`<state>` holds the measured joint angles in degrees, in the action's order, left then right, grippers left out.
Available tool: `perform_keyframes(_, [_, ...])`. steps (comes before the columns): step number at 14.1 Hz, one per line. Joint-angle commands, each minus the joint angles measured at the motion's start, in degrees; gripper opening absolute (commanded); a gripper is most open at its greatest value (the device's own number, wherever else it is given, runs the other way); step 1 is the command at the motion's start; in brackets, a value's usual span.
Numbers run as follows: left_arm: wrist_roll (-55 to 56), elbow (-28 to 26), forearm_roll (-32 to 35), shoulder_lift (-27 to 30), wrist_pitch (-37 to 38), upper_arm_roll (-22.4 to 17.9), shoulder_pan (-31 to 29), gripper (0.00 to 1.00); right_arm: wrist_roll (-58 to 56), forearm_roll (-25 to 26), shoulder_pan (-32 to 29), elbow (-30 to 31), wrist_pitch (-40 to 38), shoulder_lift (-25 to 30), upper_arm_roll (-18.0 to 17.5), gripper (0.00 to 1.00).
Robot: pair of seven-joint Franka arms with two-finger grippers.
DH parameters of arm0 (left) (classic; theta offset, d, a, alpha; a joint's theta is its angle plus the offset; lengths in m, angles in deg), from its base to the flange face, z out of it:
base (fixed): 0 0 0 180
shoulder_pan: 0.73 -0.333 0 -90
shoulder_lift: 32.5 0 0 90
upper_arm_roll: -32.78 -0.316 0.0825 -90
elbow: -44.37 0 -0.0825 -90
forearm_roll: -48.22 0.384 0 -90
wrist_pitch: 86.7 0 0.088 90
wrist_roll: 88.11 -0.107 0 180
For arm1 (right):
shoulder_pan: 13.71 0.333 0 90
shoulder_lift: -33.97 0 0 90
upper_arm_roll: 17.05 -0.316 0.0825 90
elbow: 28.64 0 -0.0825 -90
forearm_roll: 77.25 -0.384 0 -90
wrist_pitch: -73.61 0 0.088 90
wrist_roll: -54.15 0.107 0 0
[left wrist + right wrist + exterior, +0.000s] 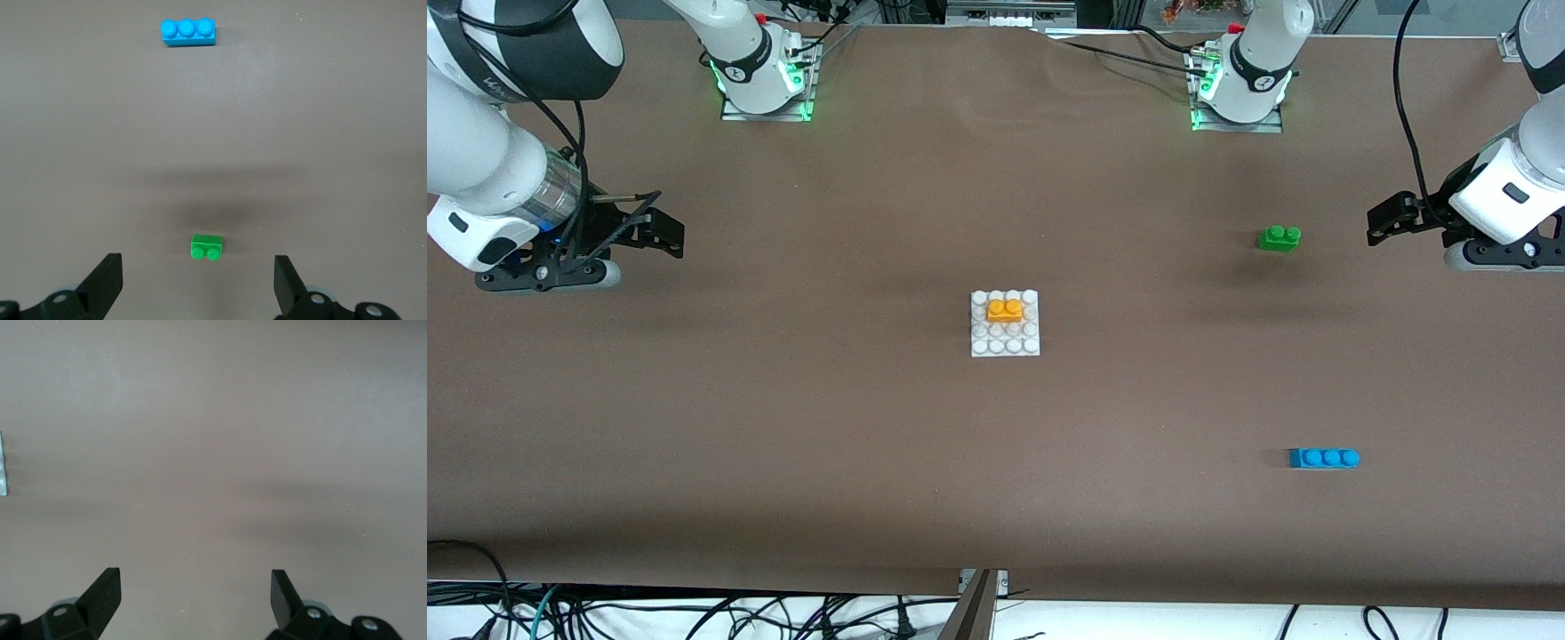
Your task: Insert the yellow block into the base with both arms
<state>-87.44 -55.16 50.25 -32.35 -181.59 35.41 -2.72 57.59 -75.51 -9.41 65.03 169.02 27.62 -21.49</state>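
The yellow block (1005, 309) sits on the white studded base (1005, 345) at the table's middle, on the base's second stud row from the robots' side. My right gripper (665, 233) hangs open and empty over bare table at the right arm's end; its wrist view shows its gripper (195, 597) over bare cloth only. My left gripper (1389, 220) hangs open and empty over the table at the left arm's end. In the left wrist view that gripper (198, 280) is open, with the green brick lying on the table between its fingers. Block and base show in neither wrist view.
A green two-stud brick (1279, 237) (207, 247) lies toward the left arm's end, beside the left gripper. A blue three-stud brick (1323, 458) (189, 32) lies nearer the front camera at that end. Brown cloth covers the table.
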Motion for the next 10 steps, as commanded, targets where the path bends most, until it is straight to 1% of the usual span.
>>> perform_keyframes(1, [-0.8, -1.5, 0.6, 2.0, -1.1, 0.1, 0.1, 1.0, 0.3, -1.0, -0.3, -0.9, -0.2, -0.2, 0.0, 0.99])
perform_keyframes(10, [-0.1, -1.5, 0.6, 2.3, -0.6, 0.0, 2.0, 1.0, 0.4, -1.0, -0.3, -0.9, -0.2, -0.2, 0.0, 0.99])
